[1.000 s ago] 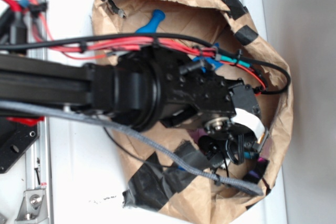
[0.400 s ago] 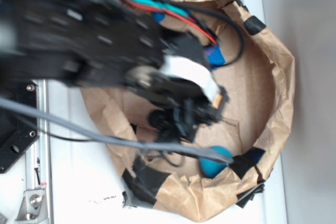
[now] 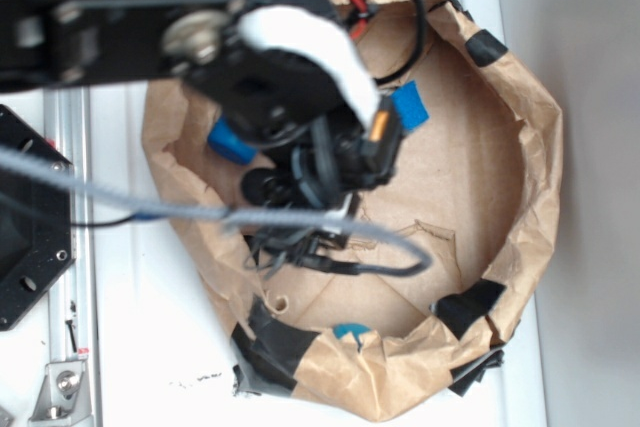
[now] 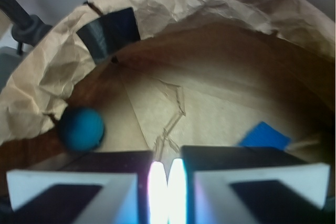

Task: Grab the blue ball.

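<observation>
The blue ball (image 4: 81,128) lies on the floor of a brown paper bag (image 4: 173,9), against its crumpled wall, at the left of the wrist view. From outside, only a sliver of the blue ball (image 3: 350,330) shows above the bag's lower rim. My gripper (image 4: 168,182) is shut with its bright pads together and nothing between them. It hovers inside the bag, to the right of the ball and apart from it. In the exterior view the gripper (image 3: 300,239) hangs under the black arm, over the left part of the bag.
A flat blue sponge (image 3: 410,105) lies on the bag floor, at the right in the wrist view (image 4: 265,136). A blue toy (image 3: 232,142) peeks out beside the arm. Black tape patches (image 3: 468,305) mark the bag rim (image 3: 540,147). Cables (image 3: 330,232) trail across the bag.
The arm has swung up and left in the exterior view, uncovering the bag floor. The ball has shifted left along the lower wall and is now mostly hidden by the rim.
</observation>
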